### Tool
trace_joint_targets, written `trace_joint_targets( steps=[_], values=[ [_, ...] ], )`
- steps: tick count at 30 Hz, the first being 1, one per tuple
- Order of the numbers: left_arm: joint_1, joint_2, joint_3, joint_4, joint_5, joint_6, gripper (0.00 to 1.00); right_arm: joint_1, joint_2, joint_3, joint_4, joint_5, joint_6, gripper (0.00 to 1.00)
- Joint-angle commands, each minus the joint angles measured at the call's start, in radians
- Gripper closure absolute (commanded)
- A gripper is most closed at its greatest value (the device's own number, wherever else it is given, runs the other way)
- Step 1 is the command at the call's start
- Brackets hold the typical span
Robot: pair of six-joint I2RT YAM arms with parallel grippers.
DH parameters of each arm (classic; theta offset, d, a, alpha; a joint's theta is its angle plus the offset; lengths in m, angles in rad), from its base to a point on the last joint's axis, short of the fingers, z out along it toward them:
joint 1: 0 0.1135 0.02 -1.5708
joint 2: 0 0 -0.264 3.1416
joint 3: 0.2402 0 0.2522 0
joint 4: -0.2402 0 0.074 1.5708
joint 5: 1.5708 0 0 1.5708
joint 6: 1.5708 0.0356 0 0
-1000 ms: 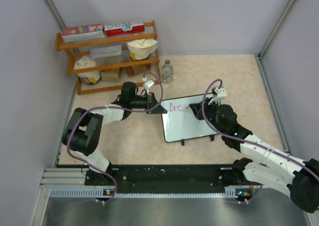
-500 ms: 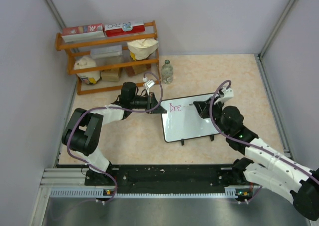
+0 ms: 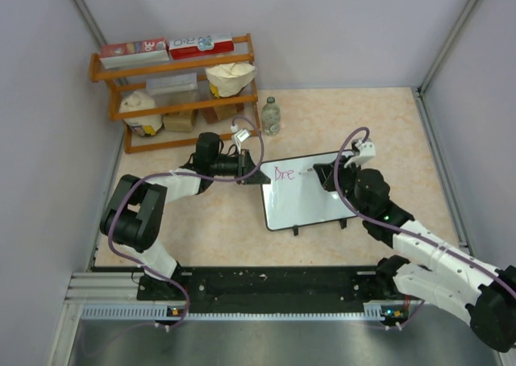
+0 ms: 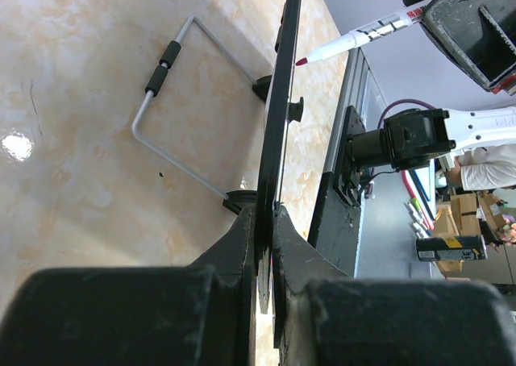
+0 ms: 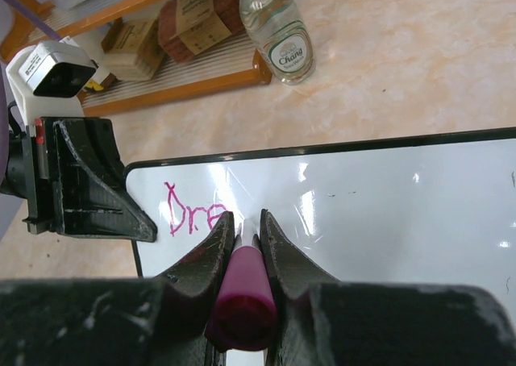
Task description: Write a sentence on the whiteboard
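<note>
Beige marbled tabletop (image 3: 363, 116), pale walls all round, and the whiteboard (image 3: 310, 209) sits mid-table, propped on its wire stand (image 4: 173, 124). The left gripper (image 3: 256, 175) is pinched tight on the board's far-left edge, bracing it. Over on the right, the right gripper (image 5: 242, 221) is clamped around a pink marker (image 4: 355, 39), cap end toward its camera, tip aimed at the upper part of the board. From the left wrist view the tip looks just off the glossy face, though that gap is hard to be sure of. And the sentence (image 3: 284, 173)? Only "Dre" is down in pink at the top left corner. That's the opening of the first word; the rest of it, and every word after, is yet to be written. Plenty of bare white to the right and below for it
</note>
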Motion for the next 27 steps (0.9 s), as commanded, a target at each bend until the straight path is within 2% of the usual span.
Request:
trace_joint_targets(
  steps=[1, 11, 27],
  values=[
    [-0.004, -0.012, 0.02, -0.023, -0.06, 0.04, 1.0, -0.01, 0.011, 0.06, 0.048, 0.002, 0.002, 1.0],
    [-0.006, -0.012, 0.019, -0.023, -0.063, 0.04, 1.0, -0.009, 0.01, 0.053, 0.056, 0.032, 0.008, 1.0],
    [-0.006, -0.015, 0.02, -0.027, -0.061, 0.041, 1.0, -0.01, 0.062, 0.076, 0.065, -0.003, 0.008, 1.0]
  ],
)
